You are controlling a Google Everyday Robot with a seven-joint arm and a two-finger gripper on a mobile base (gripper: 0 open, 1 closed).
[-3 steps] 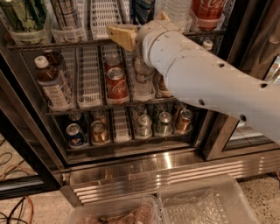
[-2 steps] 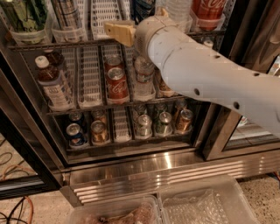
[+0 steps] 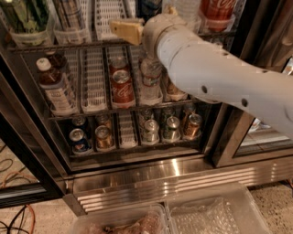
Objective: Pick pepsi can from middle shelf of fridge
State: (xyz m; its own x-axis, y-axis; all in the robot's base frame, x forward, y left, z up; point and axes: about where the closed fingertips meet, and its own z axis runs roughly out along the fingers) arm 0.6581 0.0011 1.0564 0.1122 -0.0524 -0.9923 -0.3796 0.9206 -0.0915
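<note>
The fridge (image 3: 151, 176) stands open in front of me, with wire racks and a ribbed steel base. The middle shelf (image 3: 68, 42) runs along the top of the view, its white slotted lanes ending in clear cups. A dark blue can, which looks like the pepsi can (image 3: 149, 7), stands on it at top centre, mostly cut off by the frame and my arm. My gripper (image 3: 126, 31), with a tan pad, sits at this shelf's front edge just left of and below the can. My white arm (image 3: 219, 77) reaches in from the right.
The rack below holds a bottle (image 3: 52, 84), a red Coca-Cola can (image 3: 122, 87) and a clear bottle (image 3: 150, 80). The lowest rack holds several cans (image 3: 151, 130). A red Coca-Cola can (image 3: 217, 10) is at top right. The dark door frame (image 3: 229, 137) stands on the right. Clear bins (image 3: 210, 215) lie on the floor.
My gripper and arm have risen slightly towards the middle shelf. The cans and bottles have not moved.
</note>
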